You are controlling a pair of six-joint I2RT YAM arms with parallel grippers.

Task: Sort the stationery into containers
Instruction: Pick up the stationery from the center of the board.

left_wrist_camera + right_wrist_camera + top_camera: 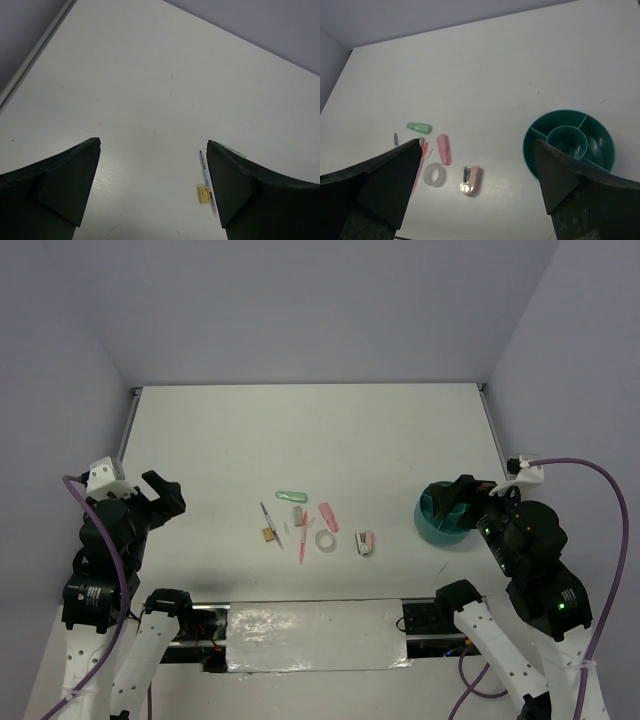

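The stationery lies in a cluster mid-table: mint green piece (292,495), grey pen (267,514), yellow-brown block (268,535), pink-red pen (304,538), pink piece (328,517), clear tape ring (325,540), pink-white mini stapler (364,543). The teal cup (425,520) stands at the right, its compartments looking empty (530,150). My left gripper (160,495) is open and empty, left of the cluster; its view shows the grey pen (205,177) and block (203,194). My right gripper (455,502) is open and empty above the cup; the stapler (471,181), tape ring (435,175) and pink piece (444,149) lie ahead of it.
A short grey piece (298,515) lies between the pens. The white table (300,430) has a raised rail along its left edge (127,430) and purple walls behind and at the sides. A taped strip (315,635) runs along the near edge between the arm bases.
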